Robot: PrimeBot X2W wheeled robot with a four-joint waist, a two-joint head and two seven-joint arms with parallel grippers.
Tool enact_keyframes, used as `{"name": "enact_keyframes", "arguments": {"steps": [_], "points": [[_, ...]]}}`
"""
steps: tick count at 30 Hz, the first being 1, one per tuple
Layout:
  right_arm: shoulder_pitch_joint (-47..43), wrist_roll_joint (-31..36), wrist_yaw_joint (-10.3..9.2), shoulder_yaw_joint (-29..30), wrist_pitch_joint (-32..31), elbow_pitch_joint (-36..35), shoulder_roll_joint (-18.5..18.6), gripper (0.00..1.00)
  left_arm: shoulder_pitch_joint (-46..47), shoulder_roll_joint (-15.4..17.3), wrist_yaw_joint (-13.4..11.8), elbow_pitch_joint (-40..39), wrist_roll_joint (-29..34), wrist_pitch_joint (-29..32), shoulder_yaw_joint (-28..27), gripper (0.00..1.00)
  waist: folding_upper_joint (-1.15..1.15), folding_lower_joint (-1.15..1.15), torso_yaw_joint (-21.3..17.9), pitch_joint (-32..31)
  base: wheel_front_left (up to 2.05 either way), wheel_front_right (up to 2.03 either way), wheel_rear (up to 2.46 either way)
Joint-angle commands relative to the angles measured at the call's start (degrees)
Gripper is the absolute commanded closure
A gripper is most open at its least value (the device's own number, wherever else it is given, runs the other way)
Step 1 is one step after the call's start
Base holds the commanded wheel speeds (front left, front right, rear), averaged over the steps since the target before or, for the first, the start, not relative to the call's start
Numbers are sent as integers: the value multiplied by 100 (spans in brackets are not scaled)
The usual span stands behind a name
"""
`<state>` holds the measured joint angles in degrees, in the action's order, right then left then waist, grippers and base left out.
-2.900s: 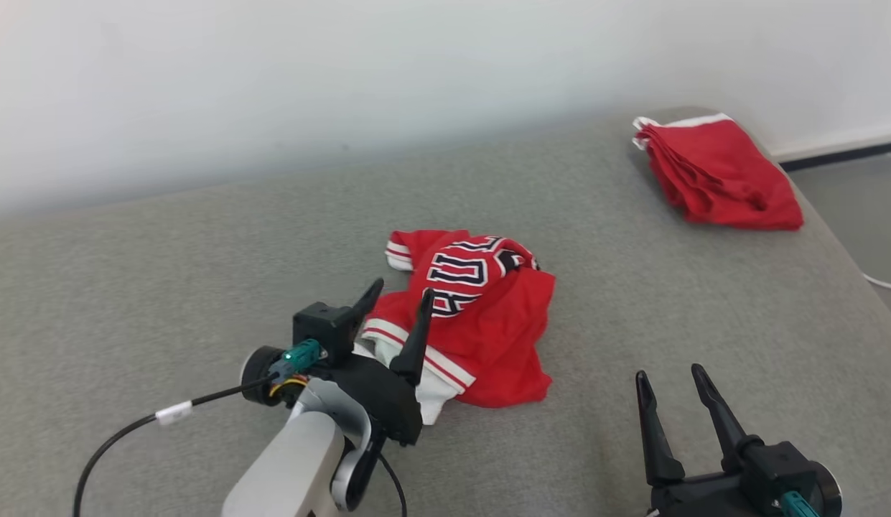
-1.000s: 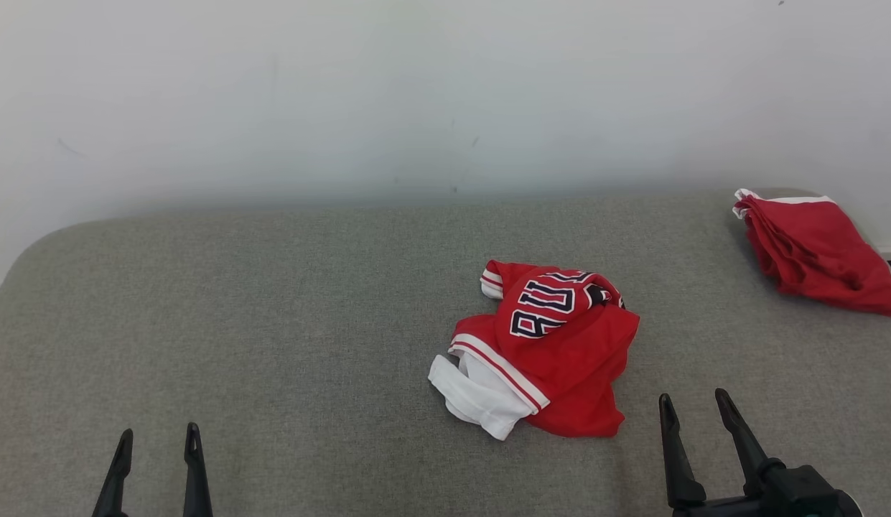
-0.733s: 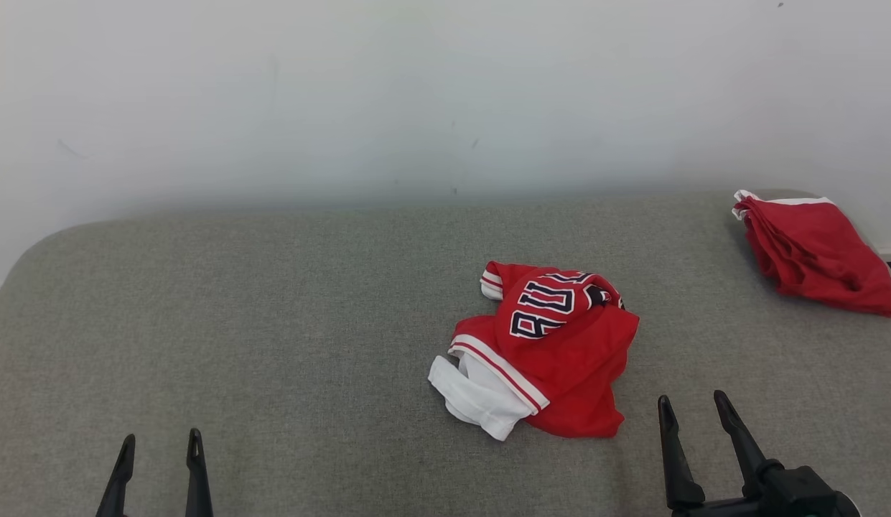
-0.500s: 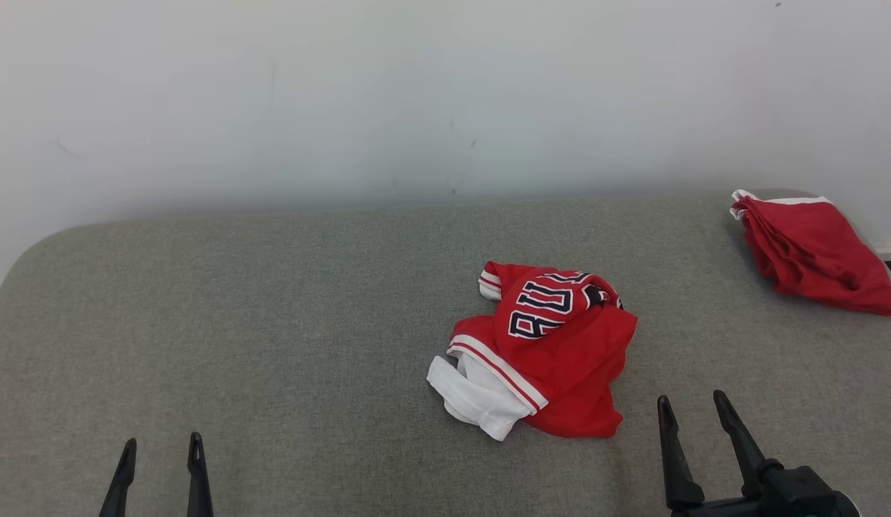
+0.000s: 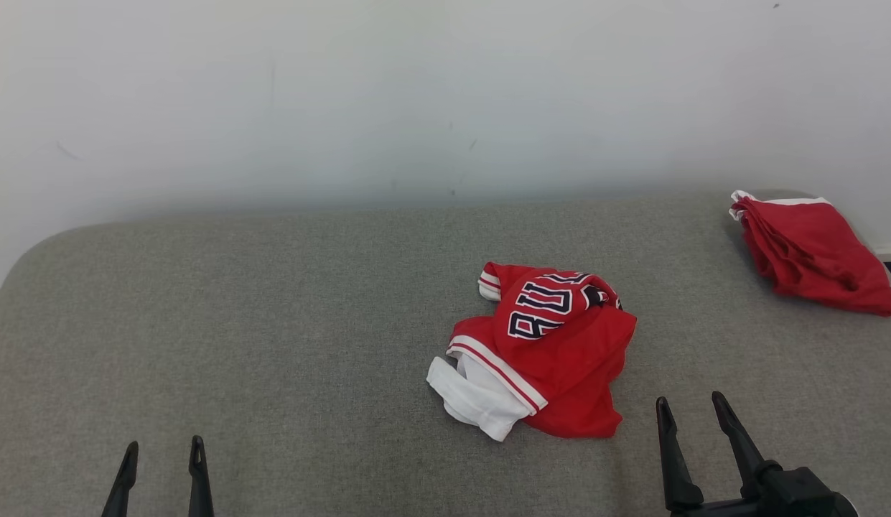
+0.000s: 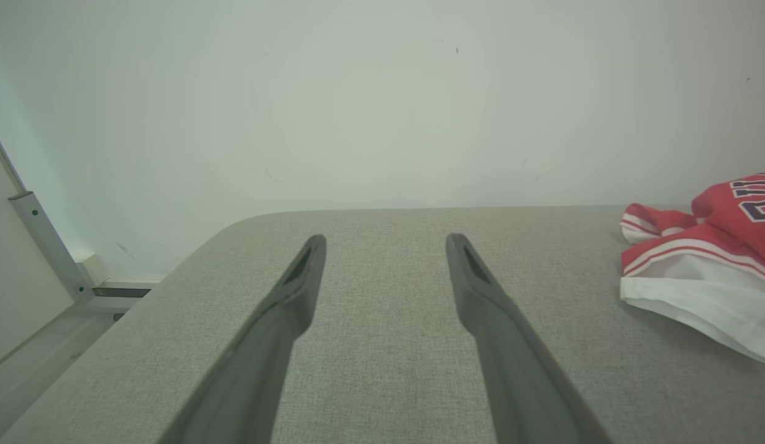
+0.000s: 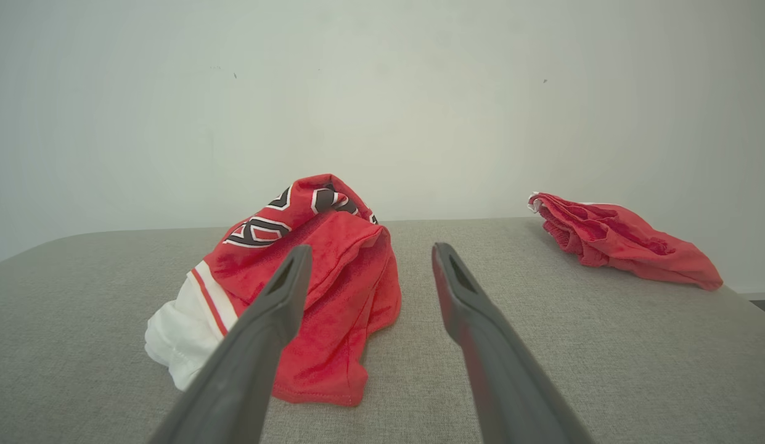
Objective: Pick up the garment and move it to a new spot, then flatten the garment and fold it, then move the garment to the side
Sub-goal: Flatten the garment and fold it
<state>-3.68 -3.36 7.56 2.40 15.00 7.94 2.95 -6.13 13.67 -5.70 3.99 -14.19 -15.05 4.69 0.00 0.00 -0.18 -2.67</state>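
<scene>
The garment (image 5: 553,348) is a crumpled red jersey with white trim and dark lettering, lying right of centre on the grey padded surface (image 5: 273,323). It also shows at the right edge of the left wrist view (image 6: 709,259) and left of centre in the right wrist view (image 7: 308,271). My left gripper (image 5: 163,449) stands open at the lower left, far from the jersey, with nothing between its fingers (image 6: 283,314). My right gripper (image 5: 691,406) stands open just right of the jersey's near edge, its fingers (image 7: 474,327) empty.
A second red garment (image 5: 811,251) lies bunched at the far right corner of the surface, also seen in the right wrist view (image 7: 622,246). A pale wall (image 5: 416,93) runs behind the surface. The surface's left edge drops to a floor (image 6: 37,345).
About three seconds ago my left gripper was at the jersey's near edge; it has since drawn back to the lower left. Over the last second nothing has visibly moved.
</scene>
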Motion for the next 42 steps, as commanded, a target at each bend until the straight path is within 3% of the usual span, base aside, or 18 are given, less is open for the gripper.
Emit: {"name": "enact_keyframes", "arguments": {"steps": [1, 27, 33, 42], "points": [[-49, -7, -14, -9, 25, 2, -15, 0, -74, -23, 8, 11, 19, -17, -27, 0, 0, 0, -3, -8, 0, 0, 0], [2, 49, -14, -56, 25, 30, -15, 0, 27, -173, 173, 119, 93, -18, -105, 0, 0, 0, -120, 48, 0, 0, 0], [82, 58, -14, -122, 26, 31, -14, 0, 541, -193, 366, 331, 128, 66, 144, 0, 0, 0, -293, 170, 0, 0, 0], [238, 7, -14, -125, 25, 12, -15, 0, 1875, -316, 834, 1364, 126, 158, 606, 0, 0, 0, -857, 571, 0, 0, 0]]}}
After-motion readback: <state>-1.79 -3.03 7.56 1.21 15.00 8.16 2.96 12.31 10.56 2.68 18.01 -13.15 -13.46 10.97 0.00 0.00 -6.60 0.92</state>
